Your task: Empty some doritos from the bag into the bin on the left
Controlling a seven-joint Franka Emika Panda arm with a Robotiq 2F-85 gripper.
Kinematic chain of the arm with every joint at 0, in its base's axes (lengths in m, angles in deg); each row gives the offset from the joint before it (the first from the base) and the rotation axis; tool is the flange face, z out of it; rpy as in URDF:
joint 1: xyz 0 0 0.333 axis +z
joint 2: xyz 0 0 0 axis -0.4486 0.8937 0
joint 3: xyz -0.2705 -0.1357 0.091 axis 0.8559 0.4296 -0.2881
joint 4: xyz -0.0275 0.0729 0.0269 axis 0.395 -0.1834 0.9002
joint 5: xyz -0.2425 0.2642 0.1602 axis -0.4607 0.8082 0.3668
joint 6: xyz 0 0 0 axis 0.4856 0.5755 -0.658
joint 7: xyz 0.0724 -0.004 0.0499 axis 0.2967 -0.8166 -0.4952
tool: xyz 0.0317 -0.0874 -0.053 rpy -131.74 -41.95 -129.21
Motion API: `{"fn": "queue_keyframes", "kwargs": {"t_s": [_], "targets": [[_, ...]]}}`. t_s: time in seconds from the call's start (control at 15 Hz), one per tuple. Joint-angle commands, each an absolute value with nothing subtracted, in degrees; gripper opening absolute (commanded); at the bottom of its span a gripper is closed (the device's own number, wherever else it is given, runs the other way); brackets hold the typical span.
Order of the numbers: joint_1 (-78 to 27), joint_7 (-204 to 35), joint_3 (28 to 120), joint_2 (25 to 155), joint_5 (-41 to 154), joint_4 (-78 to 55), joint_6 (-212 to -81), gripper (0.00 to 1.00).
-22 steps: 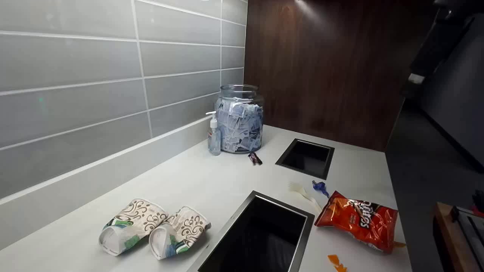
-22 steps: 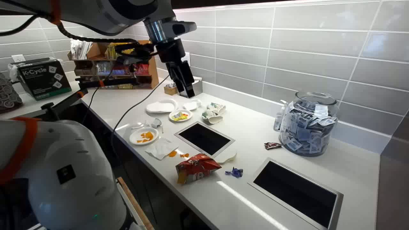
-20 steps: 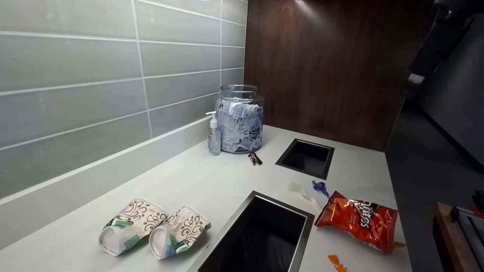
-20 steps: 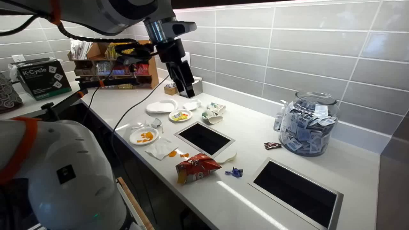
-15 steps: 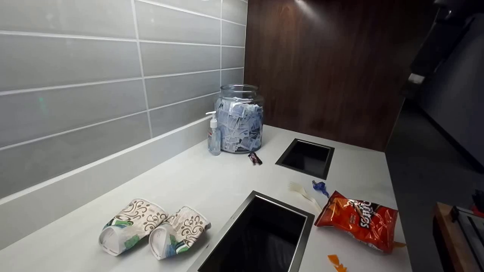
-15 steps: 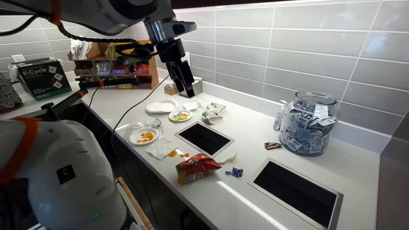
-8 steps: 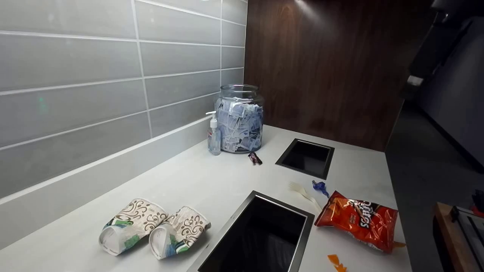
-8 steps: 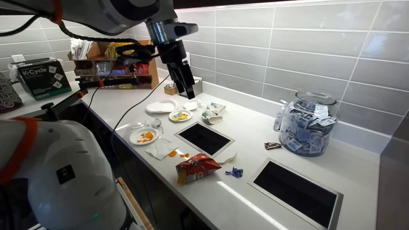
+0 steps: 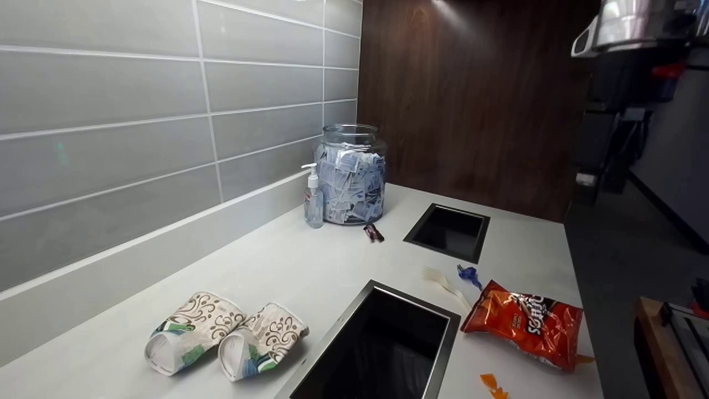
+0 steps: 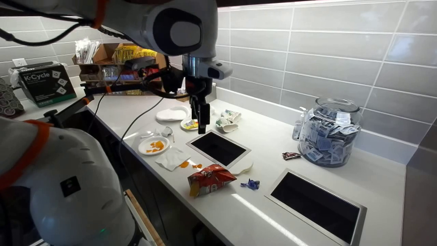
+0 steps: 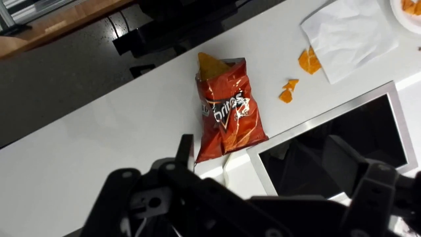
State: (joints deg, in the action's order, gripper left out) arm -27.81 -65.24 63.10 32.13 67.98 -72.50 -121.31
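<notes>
While the bag [image 11: 230, 115] lies on the counter [image 11: 131, 131], the pincer [image 11: 264, 158] gapes wide, empty.

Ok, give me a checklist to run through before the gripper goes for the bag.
1. Gripper open: ok, fingers wide apart in the wrist view.
2. Gripper down at the bag: not ok, it hangs above the counter.
3. Bag open: ok, a chip sticks out of its mouth.
4. Fork clear of the bag: not ok, its handle runs up to the bag.
5. Left bin uncovered: ok, nothing lies across its rim.
6. Enough chips inside: cannot tell, mostly hidden.
</notes>
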Motion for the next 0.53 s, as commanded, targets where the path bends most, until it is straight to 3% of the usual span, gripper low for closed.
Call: {"fn": "queue_keyframes", "kwargs": {"t_s": [0.0, 0.13, 0.47], "targets": [[-27.65, -68.02, 62.25, 38.37, 67.3, -76.17, -129.25, 1.0], [-26.03, -72.04, 63.03, 41.76, 68.21, -77.83, -134.8, 1.0], [-27.02, -69.32, 62.94, 39.8, 67.52, -76.17, -131.58, 1.0]]}}
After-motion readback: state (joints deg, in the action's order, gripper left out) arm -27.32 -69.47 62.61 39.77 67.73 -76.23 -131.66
